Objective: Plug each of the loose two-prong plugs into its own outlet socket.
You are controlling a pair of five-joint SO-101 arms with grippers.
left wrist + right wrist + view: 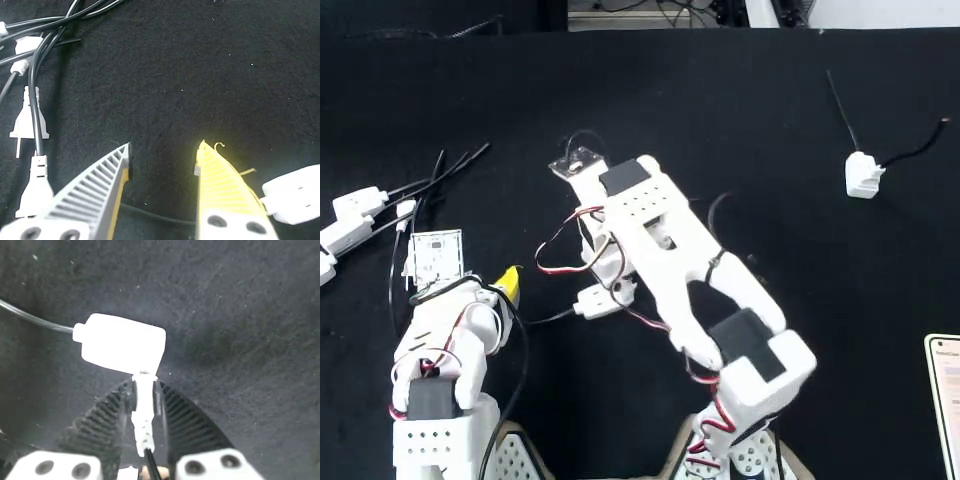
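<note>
The right gripper (144,386) is clamped on a slim white plug (143,415), whose front end meets the side of a white outlet socket (122,344); I cannot tell how deep it sits. That socket lies mid-table, just beside the left arm, with a thin black cord (30,317) leaving its far end. The left gripper (162,147) hovers over bare cloth, its fingers apart and holding nothing. Near it a loose 2-prong plug (27,122) lies flat among black cables (45,45). A second socket (863,175) sits well apart at the far right. Black cloth (770,100) covers the table, and a phone or tablet with a lit screen shows at its right edge.
</note>
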